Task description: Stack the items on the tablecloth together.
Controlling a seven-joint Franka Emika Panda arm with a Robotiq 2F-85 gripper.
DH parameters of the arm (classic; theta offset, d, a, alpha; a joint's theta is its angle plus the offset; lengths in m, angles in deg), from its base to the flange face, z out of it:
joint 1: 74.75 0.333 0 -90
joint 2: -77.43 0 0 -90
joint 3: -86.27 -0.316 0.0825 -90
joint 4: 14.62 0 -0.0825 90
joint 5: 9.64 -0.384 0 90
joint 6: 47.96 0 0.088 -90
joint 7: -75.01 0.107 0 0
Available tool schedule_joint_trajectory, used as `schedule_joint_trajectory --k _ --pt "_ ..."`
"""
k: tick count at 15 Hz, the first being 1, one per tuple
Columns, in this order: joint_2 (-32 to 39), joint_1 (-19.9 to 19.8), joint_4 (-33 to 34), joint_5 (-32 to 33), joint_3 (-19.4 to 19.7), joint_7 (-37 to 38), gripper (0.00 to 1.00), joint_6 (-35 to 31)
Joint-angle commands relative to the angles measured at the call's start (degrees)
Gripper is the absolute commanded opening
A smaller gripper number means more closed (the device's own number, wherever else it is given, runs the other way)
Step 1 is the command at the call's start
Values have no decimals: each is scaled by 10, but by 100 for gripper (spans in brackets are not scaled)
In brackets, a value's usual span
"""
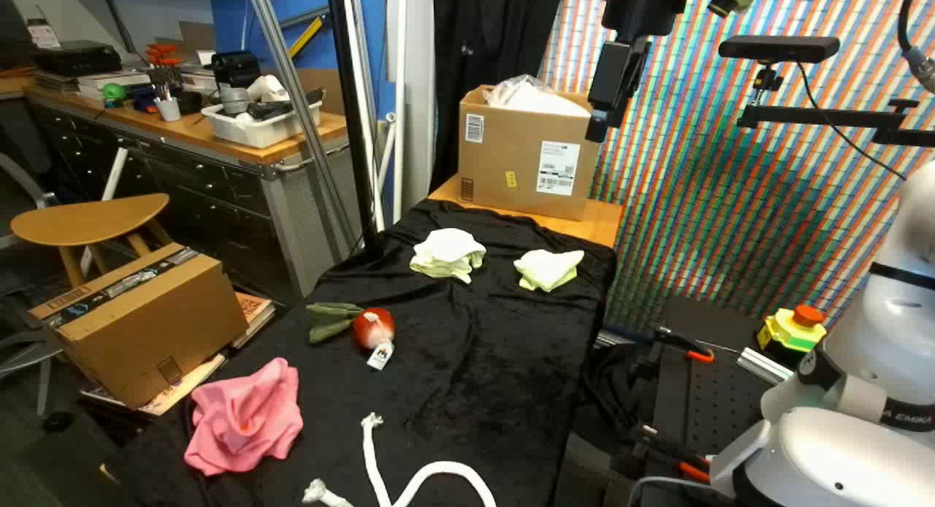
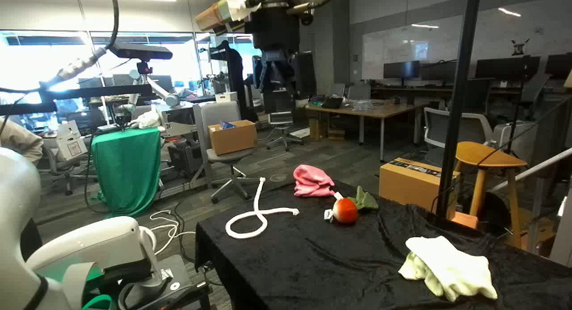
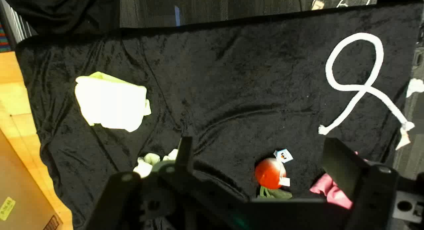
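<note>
One red ball [image 3: 270, 173] on the black tablecloth [image 3: 248, 74] shows, in the wrist view, through the gap of the end effector [image 3: 258, 143], which is spread wide and grips nothing. The pale yellow-green cloth [image 3: 111, 102] lies off to the left of the end effector and the white rope [image 3: 366, 88], looped once, off to its right, all well beneath it.

In an exterior view the whitish cloth [image 1: 448, 253] lies well below the end effector and to its left, near the pale yellow-green cloth but not touching it. The step in hand looks like starting the stack. Either cloth could stay put as the base; for the one to be carried, descend over a raised fold, pinch it without catching the tablecloth, and lift straight up.

In an exterior view the pink rag [image 2: 313, 181] lies below the end effector and slightly to its right, heaped, so it should be easy to pinch. The red ball, near it, may roll, so it is best set last.
</note>
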Motion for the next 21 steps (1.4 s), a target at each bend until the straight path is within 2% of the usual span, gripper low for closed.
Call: schedule_joint_trajectory --k 1,7,11,15,19,21 --pt "0 -1 4 -1 -1 -1 100 2" --pt "3 -1 10 4 -6 1 100 -1" --pt "36 10 34 14 -26 -3 100 -3" --pt "101 33 75 25 -67 -1 100 -24" --pt "200 55 108 38 -111 23 100 -116" --pt "252 66 125 44 -121 18 100 -150"
